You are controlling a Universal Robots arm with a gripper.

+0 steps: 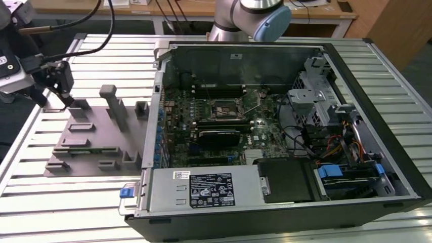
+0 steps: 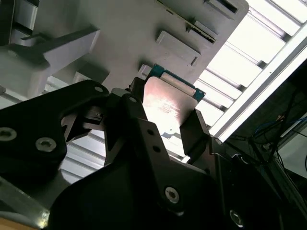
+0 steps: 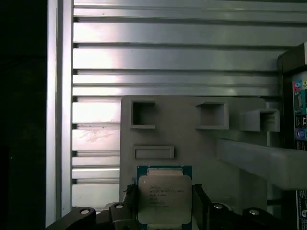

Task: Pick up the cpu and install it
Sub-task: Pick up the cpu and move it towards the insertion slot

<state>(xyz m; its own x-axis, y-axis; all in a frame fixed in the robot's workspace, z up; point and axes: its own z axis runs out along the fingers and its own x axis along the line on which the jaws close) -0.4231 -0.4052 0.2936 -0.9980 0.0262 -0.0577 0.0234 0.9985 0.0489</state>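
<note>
Fingers point(image 2: 195, 130) of the arm's tool are seen pinching the cpu point(image 2: 169, 101) by two opposite edges, one black finger on each side; the same grasp is shown in the first wrist view, where the fingers point(image 3: 201, 203) flank the cpu point(image 3: 164, 199) and its silver-grey metal top is turned toward the camera. The cpu's green border is visible around the lid in both wrist views. The held chip is located over the grey fixture plate point(image 3: 192, 143), just beside a shallow rectangular recess point(image 3: 153, 152); it does not touch the plate. In the exterior view the fingers point(image 1: 64, 87) are placed at the far corner of the fixture plate point(image 1: 88, 152), toward the exterior view's left, well above the slatted metal worktop point(image 1: 68, 202). The open computer case point(image 1: 385, 126) is laid on the worktop at the exterior view's right, well apart from the fingers, with the socket point(image 1: 224, 110) exposed on the motherboard point(image 1: 177, 119)
</note>
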